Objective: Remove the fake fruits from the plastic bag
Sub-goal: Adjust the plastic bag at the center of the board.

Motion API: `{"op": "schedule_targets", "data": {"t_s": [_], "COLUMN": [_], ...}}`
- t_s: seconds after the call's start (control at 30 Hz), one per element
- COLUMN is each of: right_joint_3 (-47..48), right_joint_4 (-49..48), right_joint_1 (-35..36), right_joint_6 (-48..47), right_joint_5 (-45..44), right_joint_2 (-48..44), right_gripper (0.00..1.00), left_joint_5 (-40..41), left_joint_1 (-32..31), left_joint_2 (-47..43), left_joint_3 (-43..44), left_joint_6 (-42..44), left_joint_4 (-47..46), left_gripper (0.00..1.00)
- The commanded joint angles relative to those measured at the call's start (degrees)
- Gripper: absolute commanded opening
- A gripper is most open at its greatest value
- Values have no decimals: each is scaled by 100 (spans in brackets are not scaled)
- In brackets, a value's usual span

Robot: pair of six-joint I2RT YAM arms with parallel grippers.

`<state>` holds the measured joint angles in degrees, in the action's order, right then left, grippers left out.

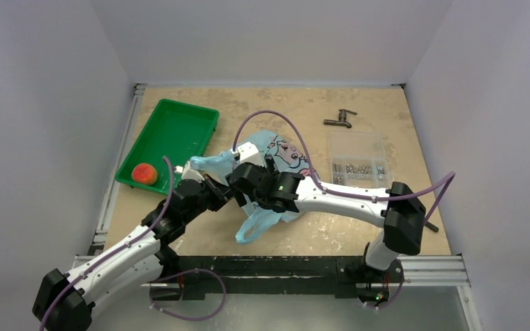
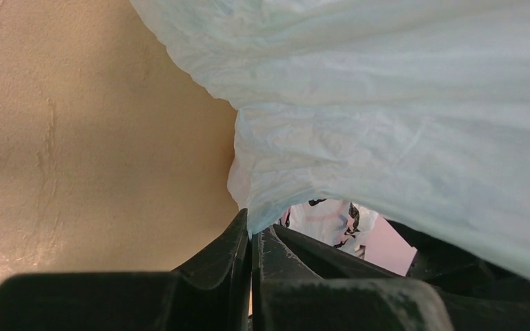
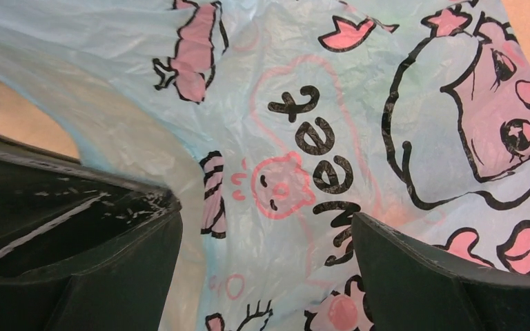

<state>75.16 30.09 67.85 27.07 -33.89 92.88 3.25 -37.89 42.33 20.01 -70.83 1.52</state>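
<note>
Mid-frame on bench [image 1: 338, 231]: plastic bag [image 1: 286, 152] | left fingers [image 2: 243, 241] pinched shut on its edge | right fingers [image 3: 414, 276] wide, empty, over print | red-peach fruit [image 1: 144, 173] in green tray [image 1: 179, 124] | step: next fruit; right needs bag mouth

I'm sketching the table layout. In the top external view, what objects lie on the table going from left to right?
Green tray holding the red-peach fruit → plastic bag → clear plastic box. The metal tap lies beyond the box over the same span, so it is left out of the order.
</note>
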Motion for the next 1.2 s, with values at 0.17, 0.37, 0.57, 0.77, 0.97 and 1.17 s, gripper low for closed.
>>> {"op": "schedule_targets", "data": {"t_s": [0.17,0.37,0.57,0.77,0.97,1.17], "right_joint_3": [274,-173,-781,-735,449,722], "right_joint_4": [138,-269,-1474,-2371,-1393,-282], "right_joint_1": [-6,-258,-1297,-2390,-2669,-2630], "right_joint_6": [152,-161,-1176,-2028,-2465,-1969], "right_joint_5": [-1253,-1904,-1471,-53,1238,1974], "right_joint_2": [656,158,-1192,-1963,-1318,-1212], "right_gripper": [82,25,0,0,0,6], "left_joint_5": [-7,507,1370,1666,899,-208], "left_joint_1": [35,35,107,280,355,360], "left_joint_2": [-145,-577,-1351,-1750,-1690,-1066], "left_joint_3": [205,228,147,117,137,632], "left_joint_6": [129,214,297,573,942,1393], "left_joint_4": [269,1393,2754,3375,2818,2458], "left_gripper": [0,0,0,0,0,0]}}
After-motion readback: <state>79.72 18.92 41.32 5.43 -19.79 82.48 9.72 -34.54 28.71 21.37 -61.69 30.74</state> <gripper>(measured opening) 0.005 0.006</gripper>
